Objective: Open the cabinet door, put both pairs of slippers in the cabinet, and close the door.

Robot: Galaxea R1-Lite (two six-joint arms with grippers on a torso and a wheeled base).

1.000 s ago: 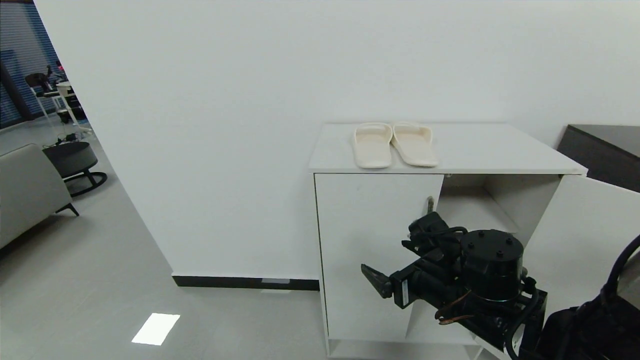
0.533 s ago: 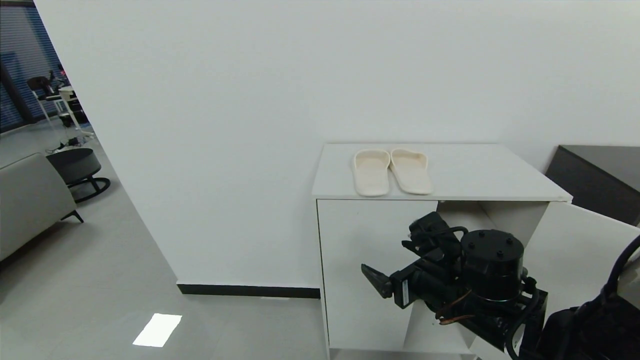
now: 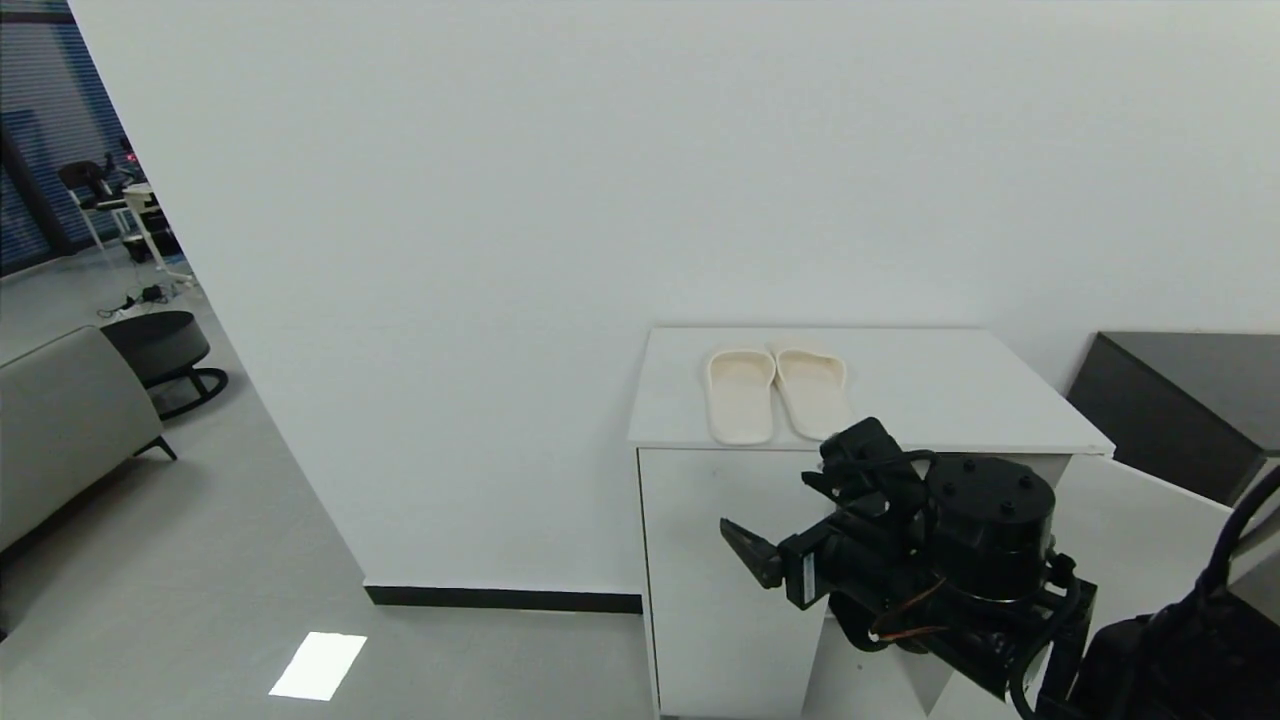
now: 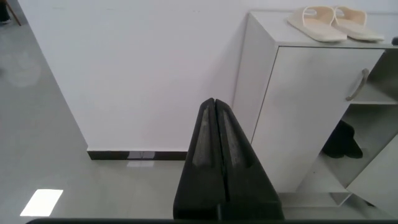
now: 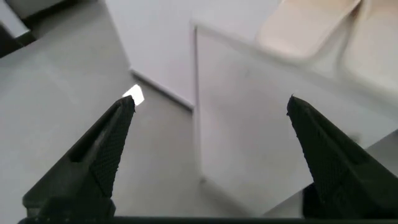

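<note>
In cabinet (image 4: 298, 112), left wrist view: dark slippers (image 4: 341, 140) | on top: cream slippers (image 3: 741, 395)

Home-style living space: grey sofa (image 3: 60, 430), round black table (image 3: 155, 340), white cabinet (image 3: 930, 390) with slippers (image 3: 742, 392).

White wall (image 3: 500, 200) with black baseboard (image 3: 500, 598); glossy grey floor (image 3: 180, 580) has a bright light patch (image 3: 317, 665) near the baseboard. Far left: grey sofa (image 3: 60, 430), round black side table (image 3: 160, 345) beyond it, window blinds (image 3: 40, 130). Dark furniture top (image 3: 1180, 400) at right, against the wall.
</note>
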